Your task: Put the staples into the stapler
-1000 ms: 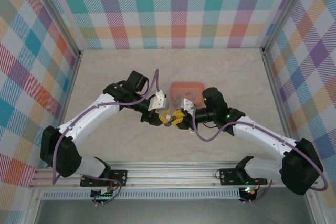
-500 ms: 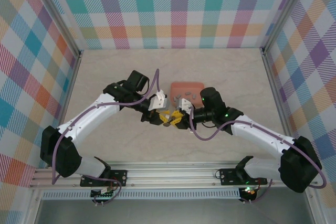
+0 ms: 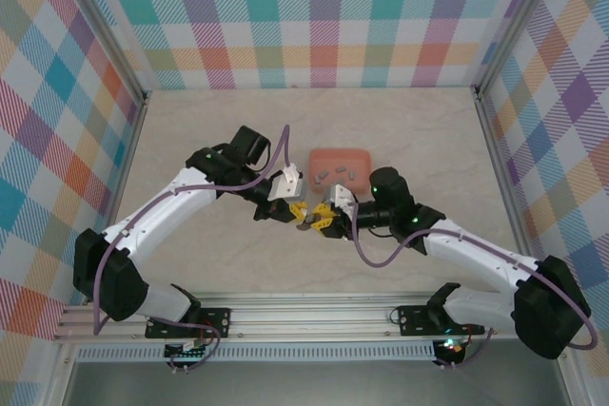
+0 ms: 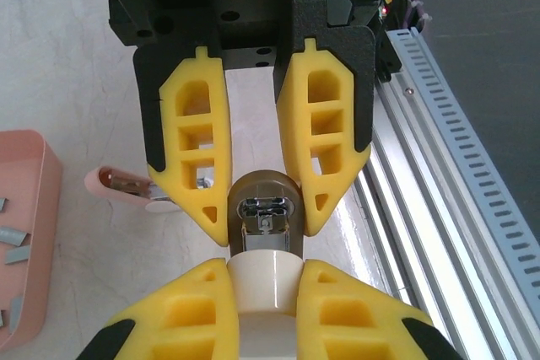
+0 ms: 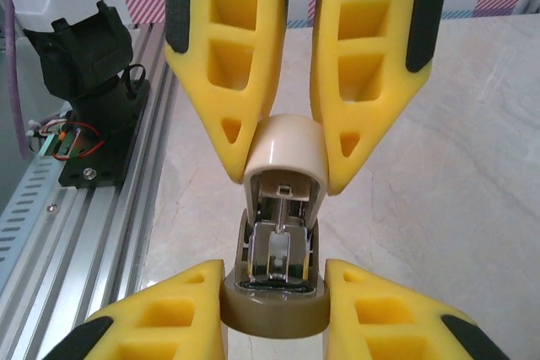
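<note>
Left arm [image 3: 176, 202]: stretched from its base at the near left, up and inward, elbow bent, wrist turned toward the table's middle.
Right arm [image 3: 471, 246]: a mirror of it, running from the near right in toward the middle, forearm low.
Left gripper [image 4: 263, 280]: fingers closed on the cream end of the stapler [image 4: 263, 242].
Right gripper [image 5: 274, 292]: faces the left one tip to tip, clamped on the stapler's brown end.
Fingertips: the two pairs sit just beside each other.
</note>
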Controlling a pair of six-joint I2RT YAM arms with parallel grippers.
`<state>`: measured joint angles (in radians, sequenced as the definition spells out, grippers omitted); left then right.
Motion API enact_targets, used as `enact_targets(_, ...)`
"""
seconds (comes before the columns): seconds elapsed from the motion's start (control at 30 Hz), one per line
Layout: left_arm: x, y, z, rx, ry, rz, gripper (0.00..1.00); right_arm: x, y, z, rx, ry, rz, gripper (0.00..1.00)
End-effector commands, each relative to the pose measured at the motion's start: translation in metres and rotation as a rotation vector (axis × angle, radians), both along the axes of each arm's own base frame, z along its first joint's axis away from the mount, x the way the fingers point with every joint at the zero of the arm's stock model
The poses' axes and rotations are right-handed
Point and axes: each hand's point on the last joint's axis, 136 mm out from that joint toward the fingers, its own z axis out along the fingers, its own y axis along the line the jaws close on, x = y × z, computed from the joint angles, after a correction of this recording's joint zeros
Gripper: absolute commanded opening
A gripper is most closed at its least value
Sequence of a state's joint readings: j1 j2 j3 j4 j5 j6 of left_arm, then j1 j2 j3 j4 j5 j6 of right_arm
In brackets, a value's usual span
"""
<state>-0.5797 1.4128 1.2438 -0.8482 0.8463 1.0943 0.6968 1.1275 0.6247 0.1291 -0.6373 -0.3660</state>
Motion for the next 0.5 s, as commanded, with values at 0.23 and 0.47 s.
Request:
enact_targets(0.23,-0.010,-0.001,0.032,-0.081,-0.001,-0.045,0.08,0.009,-0.023,-0.042,-0.017,0.060,-0.129,0.29)
enact_targets(0.47,-0.011,-0.001,0.034,-0.082,-0.009,-0.048,0.08,0.010,-0.025,-0.056,-0.024,0.125,-0.168,0.31)
